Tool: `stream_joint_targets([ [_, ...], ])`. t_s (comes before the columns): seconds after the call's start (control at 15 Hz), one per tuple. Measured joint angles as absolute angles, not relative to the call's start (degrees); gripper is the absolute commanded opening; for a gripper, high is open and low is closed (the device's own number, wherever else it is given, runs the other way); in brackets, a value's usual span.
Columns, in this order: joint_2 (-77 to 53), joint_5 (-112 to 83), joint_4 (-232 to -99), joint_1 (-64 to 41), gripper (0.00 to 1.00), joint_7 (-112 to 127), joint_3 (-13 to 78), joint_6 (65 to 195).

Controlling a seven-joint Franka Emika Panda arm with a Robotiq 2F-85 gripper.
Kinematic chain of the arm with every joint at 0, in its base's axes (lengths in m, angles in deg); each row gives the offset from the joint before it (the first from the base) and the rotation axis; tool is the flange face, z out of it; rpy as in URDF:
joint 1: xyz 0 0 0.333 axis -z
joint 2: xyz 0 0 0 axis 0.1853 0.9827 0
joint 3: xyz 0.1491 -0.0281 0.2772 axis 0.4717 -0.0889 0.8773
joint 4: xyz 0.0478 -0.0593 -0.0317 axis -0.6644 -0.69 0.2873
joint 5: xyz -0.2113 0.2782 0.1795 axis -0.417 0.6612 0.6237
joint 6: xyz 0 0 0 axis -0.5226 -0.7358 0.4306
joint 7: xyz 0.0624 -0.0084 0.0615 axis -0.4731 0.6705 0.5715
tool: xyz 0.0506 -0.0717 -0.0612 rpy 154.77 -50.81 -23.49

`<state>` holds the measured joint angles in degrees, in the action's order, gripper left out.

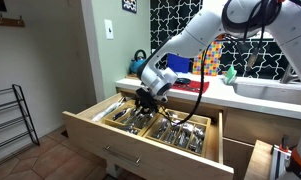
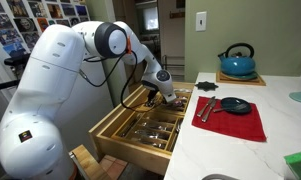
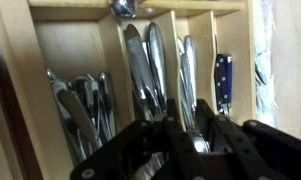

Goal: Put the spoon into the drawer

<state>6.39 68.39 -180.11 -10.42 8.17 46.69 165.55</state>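
The wide light-wood drawer [image 1: 118,146] stands pulled out under the counter in both exterior views [image 2: 114,131]. Its compartments hold several pieces of cutlery. My gripper [image 1: 144,101] hangs low over the compartments, also shown in an exterior view [image 2: 163,93]. In the wrist view the black fingers [image 3: 190,110] sit close together around a shiny spoon [image 3: 198,141]. It lies in a narrow compartment between wooden dividers [image 3: 115,60]. Most of the spoon is hidden by the fingers.
A blue kettle [image 2: 236,62] stands on the white counter, with a black pan [image 2: 233,104] on a red mat [image 2: 240,125]. A sink [image 1: 270,88] is at the counter's end. A wire rack [image 1: 10,115] stands by the wall. A dark-handled knife [image 3: 222,80] lies in a side compartment.
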Motion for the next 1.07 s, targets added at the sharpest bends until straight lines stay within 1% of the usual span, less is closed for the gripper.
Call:
stream_joint_targets([
  [0.2,6.44,68.51,-180.10,-10.42,0.80,8.37,46.72,165.55],
  [0.27,6.46,68.51,-180.10,-10.42,0.89,8.40,46.73,165.55],
  [0.4,6.47,68.51,-180.10,-10.42,1.00,8.62,46.81,165.53],
  [0.8,4.95,66.97,-180.72,-10.55,1.00,10.97,47.12,164.78],
  [1.07,0.97,58.93,-183.92,-11.42,1.00,10.45,45.84,163.17],
])
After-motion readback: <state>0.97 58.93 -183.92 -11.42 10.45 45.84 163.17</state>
